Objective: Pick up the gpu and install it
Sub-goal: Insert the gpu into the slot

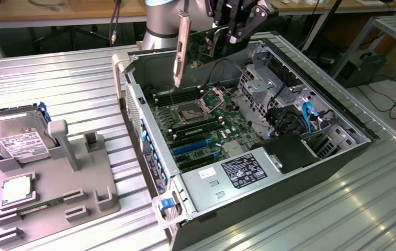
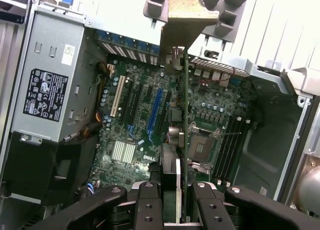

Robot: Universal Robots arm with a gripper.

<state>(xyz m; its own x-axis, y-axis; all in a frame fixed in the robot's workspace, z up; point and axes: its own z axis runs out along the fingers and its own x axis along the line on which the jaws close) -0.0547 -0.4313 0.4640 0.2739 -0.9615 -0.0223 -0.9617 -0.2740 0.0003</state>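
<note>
Holding the gpu (image 1: pixel 199 43) (image 2: pixel 185 105) up over the open computer case (image 1: pixel 337 125).
Pinching its upper edge in the narrowly closed gripper (image 1: pixel 229 31) (image 2: pixel 172 190), bracket hanging down above the motherboard (image 1: pixel 205 125), hovering well apart from the hard drive (image 1: pixel 20 136).

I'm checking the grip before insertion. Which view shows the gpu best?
The exterior view: the gpu hangs upright from the claw above the open case, its bracket and green board showing. The wrist view gives it edge-on, a thin strip running out from the claw over the motherboard.
</note>
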